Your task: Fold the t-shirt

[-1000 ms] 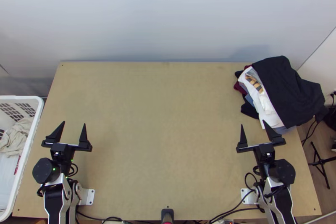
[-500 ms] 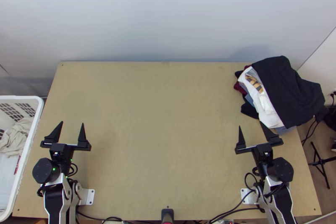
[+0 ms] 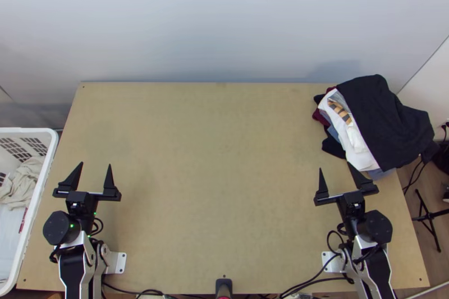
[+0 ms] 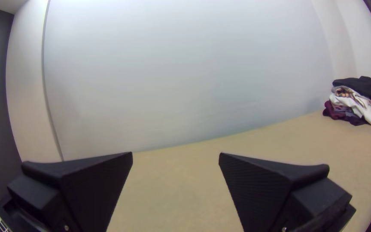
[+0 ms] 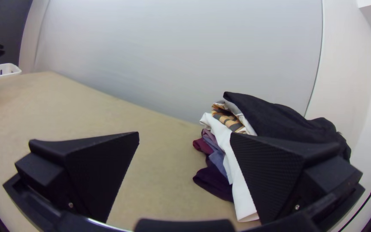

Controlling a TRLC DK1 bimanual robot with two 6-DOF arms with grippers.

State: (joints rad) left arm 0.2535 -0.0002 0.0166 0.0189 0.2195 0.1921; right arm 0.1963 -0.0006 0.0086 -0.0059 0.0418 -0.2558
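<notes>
T-shirt [image 3: 25, 181]: taken, by judgement, to be the bunched beige item in the white basket [image 3: 28, 130], outboard of the left pincer and beside the table; its cut cannot be confirmed. The basket stands within likely reach of the left pincer [image 3: 95, 164], which suggests that it serves as the supply point. The left pincer holds nothing; its two black fingers stand wide apart and point away from the arm's base, a pose suited to admitting a loose layer of cloth. Inboard of it, the table [image 3: 219, 187] runs across to the other pincer, presumably so that a garment can be spread between the two and worked from both sides. The right pincer [image 3: 334, 166] is likewise spread and without a load, its fingers directed toward the pile [image 3: 359, 156]. The pile lies just beyond that pincer, at the table's outer far corner, probably so placed to keep finished pieces out of the folding area. A black cloth [image 3: 387, 125] lies on top and hangs past the table's outer edge. Caution: a wide outward sweep of the right pincer could snag the pile. The next step likely calls for the left pincer to pick from the basket.
</notes>
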